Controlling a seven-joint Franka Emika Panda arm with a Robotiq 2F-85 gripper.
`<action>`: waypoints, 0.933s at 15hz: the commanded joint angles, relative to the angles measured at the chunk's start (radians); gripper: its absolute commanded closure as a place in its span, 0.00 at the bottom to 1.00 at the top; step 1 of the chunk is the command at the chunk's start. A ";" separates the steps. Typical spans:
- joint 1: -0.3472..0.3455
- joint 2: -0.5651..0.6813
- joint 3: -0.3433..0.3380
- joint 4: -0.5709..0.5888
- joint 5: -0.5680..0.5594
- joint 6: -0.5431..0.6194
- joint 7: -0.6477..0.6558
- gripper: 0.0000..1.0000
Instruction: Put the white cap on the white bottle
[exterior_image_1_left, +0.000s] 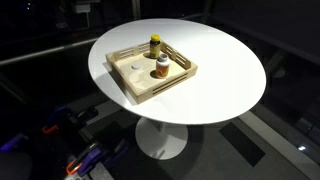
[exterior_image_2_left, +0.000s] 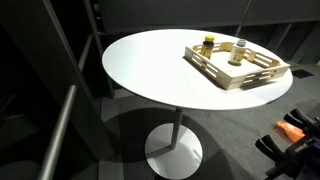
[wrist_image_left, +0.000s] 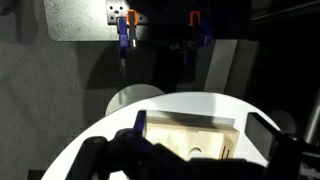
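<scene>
A wooden tray (exterior_image_1_left: 135, 88) stands on a round white table (exterior_image_1_left: 225, 75). In it the white bottle (exterior_image_1_left: 161, 68) with an orange-brown label stands upright, without its cap. The white cap (exterior_image_1_left: 137, 66) lies flat on the tray floor beside it. The bottle also shows in an exterior view (exterior_image_2_left: 238, 50); I cannot make out the cap there. In the wrist view my gripper (wrist_image_left: 200, 128) is open and empty, its dark fingers wide apart above the tray (wrist_image_left: 185, 135). The cap shows but the bottle is hidden in the wrist view. The gripper does not show in either exterior view.
A dark bottle with a yellow cap (exterior_image_1_left: 155, 43) stands at the tray's far side, also in an exterior view (exterior_image_2_left: 208, 44). The table has a white pedestal foot (exterior_image_2_left: 175, 150). Orange and blue clamps (wrist_image_left: 125, 25) hang beyond the table.
</scene>
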 joint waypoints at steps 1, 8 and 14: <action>-0.022 0.005 0.017 0.003 0.009 -0.002 -0.011 0.00; -0.022 0.003 0.017 0.003 0.009 -0.002 -0.010 0.00; -0.021 0.016 0.022 0.014 0.007 0.004 -0.001 0.00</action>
